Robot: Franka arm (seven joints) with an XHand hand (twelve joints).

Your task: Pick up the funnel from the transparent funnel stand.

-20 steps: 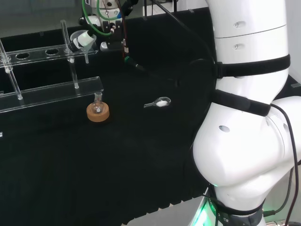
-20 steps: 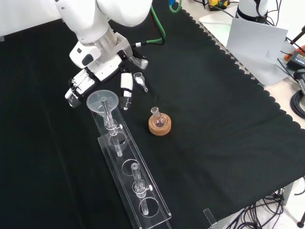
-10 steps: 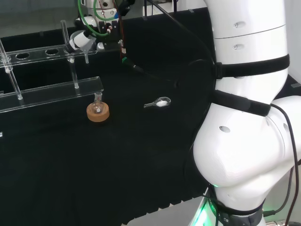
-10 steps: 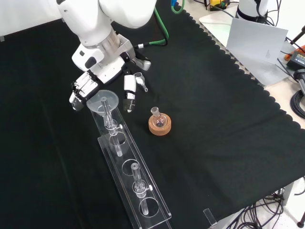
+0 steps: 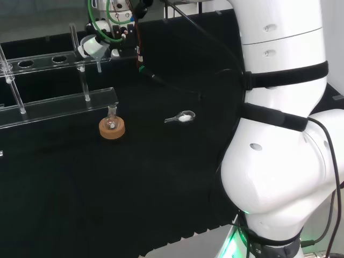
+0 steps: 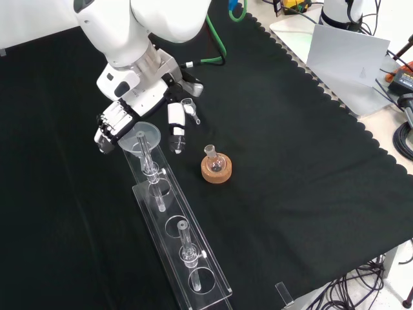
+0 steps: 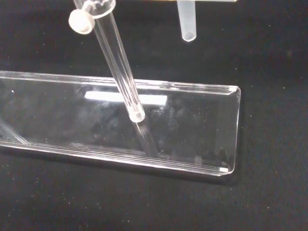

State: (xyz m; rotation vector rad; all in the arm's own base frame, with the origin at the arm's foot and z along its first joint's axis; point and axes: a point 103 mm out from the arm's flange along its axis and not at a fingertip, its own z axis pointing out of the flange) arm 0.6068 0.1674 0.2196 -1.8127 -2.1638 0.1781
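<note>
A clear funnel (image 6: 144, 136) sits with its stem down through the end hole of the transparent funnel stand (image 6: 179, 246). In the front view the hand (image 6: 137, 101) hangs just behind it. The fingers (image 6: 107, 126) are close to one side of the bowl's rim and the thumb (image 6: 175, 127) stands apart on the other side. Nothing is curled round the bowl. The head view has the funnel (image 5: 94, 48) at the stand's right end, under the hand (image 5: 115, 12). The wrist view looks down on the funnel's stem tip (image 7: 186, 25), a stand rod (image 7: 121, 75) and the base plate (image 7: 197, 126).
A small flask on a cork ring (image 6: 216, 169) stands right of the stand in the front view. A clear scoop with white powder (image 5: 183, 117) lies near the thumb. A green cable (image 6: 217, 35) trails behind the hand. The arm's white links (image 5: 279, 134) take up the head view's right.
The hand has shifted a little toward the stand, and the fingers have come closer to the funnel's bowl. The funnel, flask and scoop stay where they were.
</note>
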